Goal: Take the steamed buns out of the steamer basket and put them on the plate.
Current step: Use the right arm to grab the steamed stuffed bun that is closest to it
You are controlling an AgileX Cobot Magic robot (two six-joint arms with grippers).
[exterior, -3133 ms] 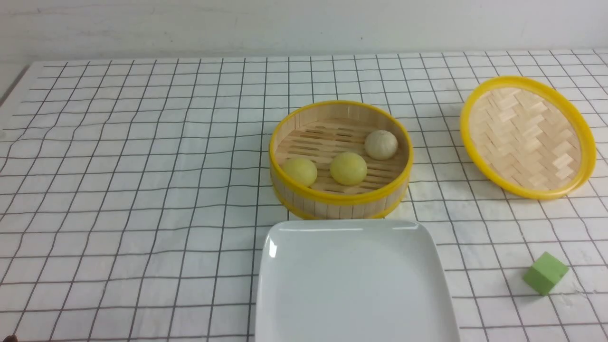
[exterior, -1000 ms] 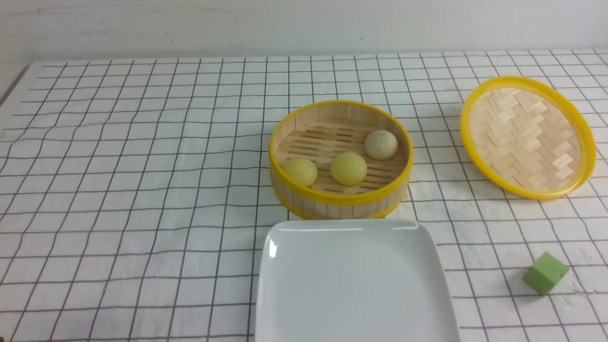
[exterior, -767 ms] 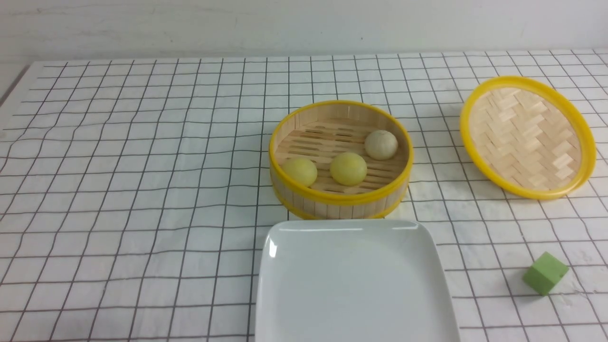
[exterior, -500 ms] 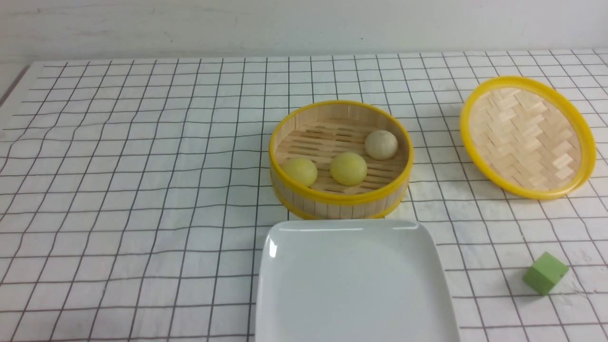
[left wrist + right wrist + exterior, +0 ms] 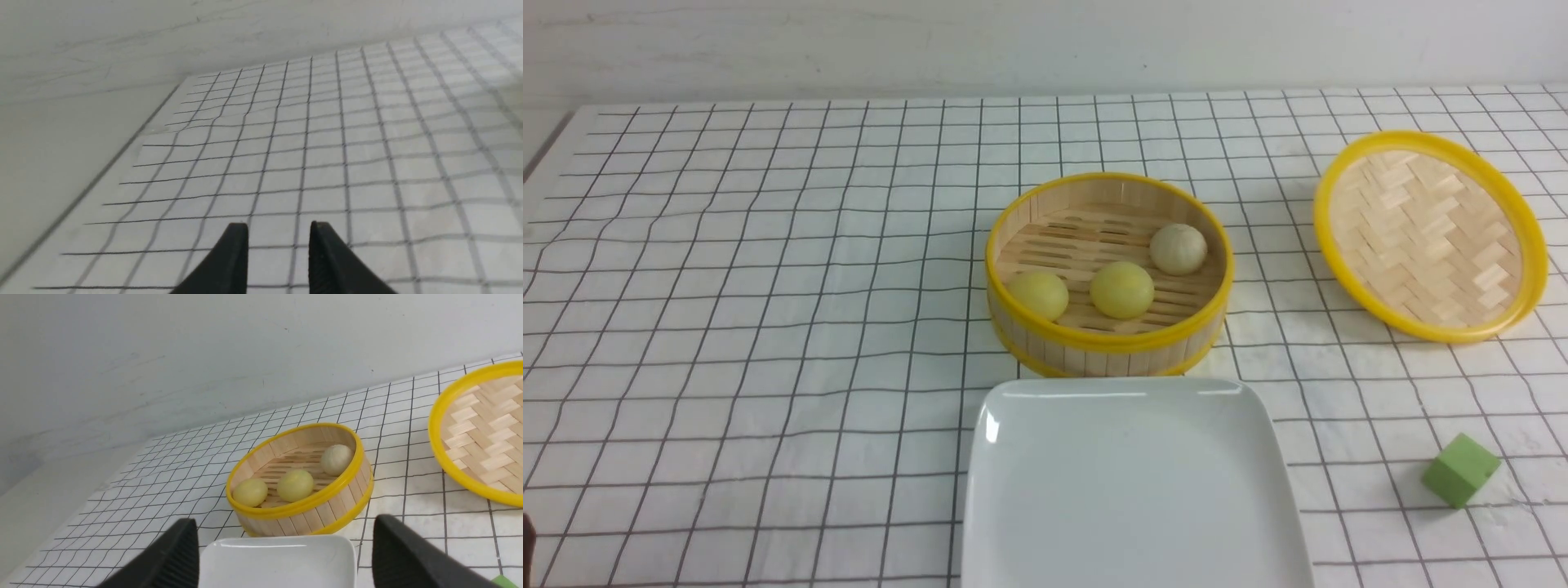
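All three steamed buns [image 5: 1121,278] sit in the steamer basket [image 5: 1094,356]. A pale yellow bun [image 5: 1039,295] rests against the wall on the robot's left and a second yellow bun [image 5: 1121,296] lies just beside it near the middle. The beige-white bun [image 5: 1178,248] is farther back on the right, apart from the other two. The plate [image 5: 1127,498] lies just in front of the basket, its far rim close to the basket's wall, and it carries nothing. By my reading the task is at its very start: no bun is out, three transfers are left, and no pick is under way.

The right fingers [image 5: 173,555] are spread wide with nothing between them. Their wrist view looks through the gap at plate and basket, and they touch neither. The left fingers [image 5: 235,257] are part-way open and hold nothing. They hang over bare checked cloth [image 5: 768,327] toward its left edge, and only a blurred edge of the basket shows at the right of that view. To the right of the basket lie the woven lid [image 5: 1429,237] and, nearer the robot, a green cube [image 5: 1460,469], both apart from basket and plate.

Against the earlier front views, buns, basket, plate, lid and cube lie where they were. The one change is a dark sliver [image 5: 526,535] at the lower left edge of the front view, absent half a second ago. It is likely part of the left arm, though too little shows to be sure
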